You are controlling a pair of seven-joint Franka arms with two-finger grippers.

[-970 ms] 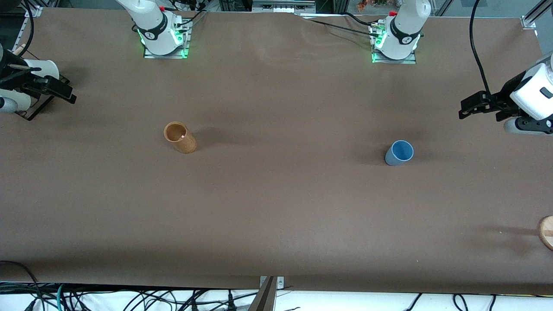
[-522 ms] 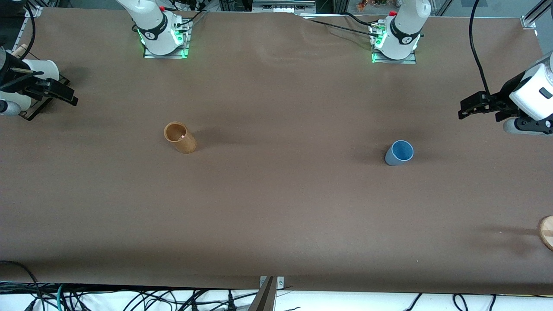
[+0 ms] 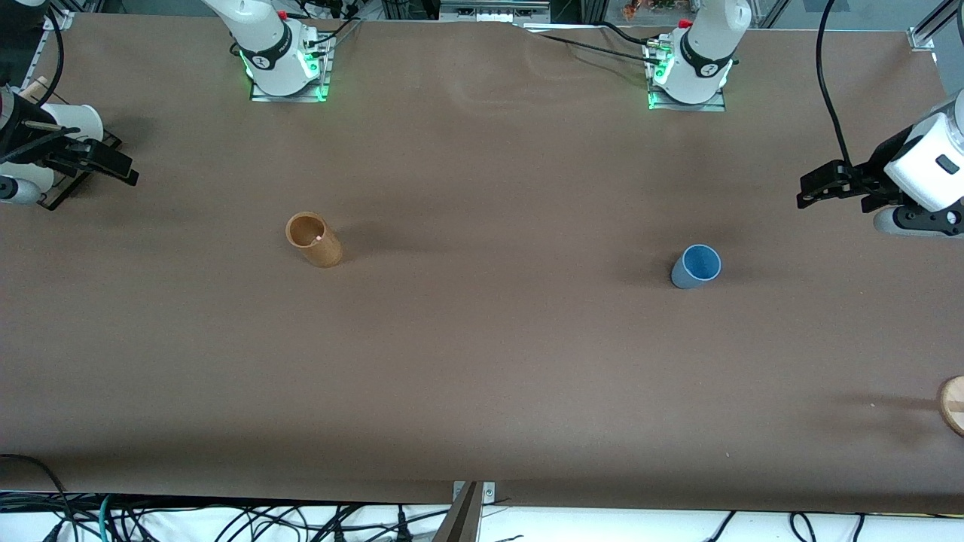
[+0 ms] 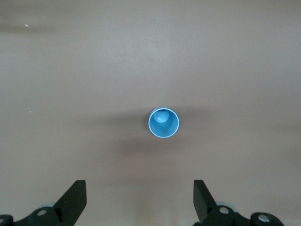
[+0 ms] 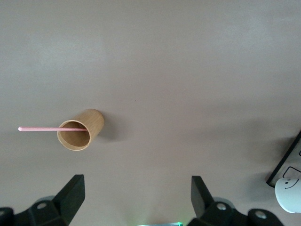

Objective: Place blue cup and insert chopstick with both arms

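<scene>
The blue cup (image 3: 696, 266) stands upright on the brown table toward the left arm's end. It also shows in the left wrist view (image 4: 163, 123), empty. The chopstick (image 3: 319, 238) leans in a tan-brown holder (image 3: 324, 252) toward the right arm's end. In the right wrist view the chopstick (image 5: 44, 128) sticks out over the rim of the holder (image 5: 87, 127). My left gripper (image 3: 807, 192) (image 4: 138, 197) is open and empty, in the air off to the side of the cup. My right gripper (image 3: 124, 172) (image 5: 136, 195) is open and empty, well away from the holder.
A black rack (image 3: 68, 188) with white cups (image 3: 75, 119) sits at the right arm's end; one white cup (image 5: 289, 190) shows in the right wrist view. A round wooden piece (image 3: 953, 404) lies at the table's edge at the left arm's end.
Both grippers have shifted only slightly. The blue cup, the holder and the chopstick have not moved.
</scene>
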